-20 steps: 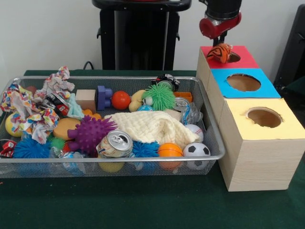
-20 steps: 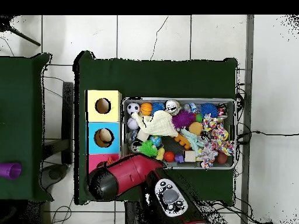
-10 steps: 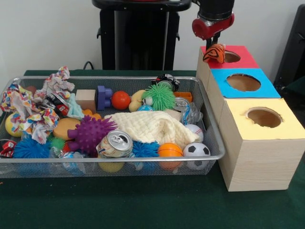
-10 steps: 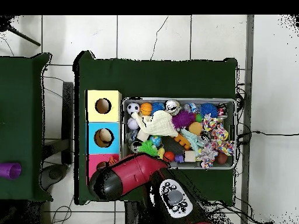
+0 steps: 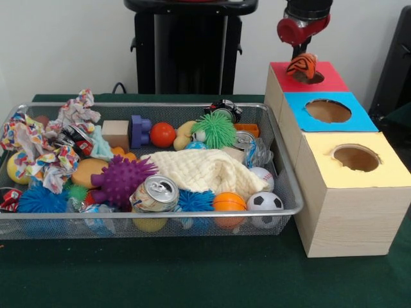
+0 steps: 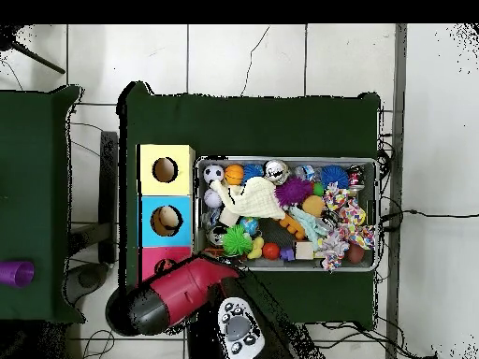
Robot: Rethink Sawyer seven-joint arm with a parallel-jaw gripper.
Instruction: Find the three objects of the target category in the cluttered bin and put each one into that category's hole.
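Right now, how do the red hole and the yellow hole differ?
The red hole has an orange striped toy held over it by the gripper; the yellow hole is unobstructed. In the front view, the red hole is at the far end of the box row and the yellow one at the near end. Both are round cutouts in the tops of wooden boxes beside the bin.

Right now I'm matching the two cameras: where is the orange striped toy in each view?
Front view: the orange striped toy is held over the red box's hole by the gripper.
Overhead view: not visible; the arm covers the red box.
Shared landmark: the blue box.
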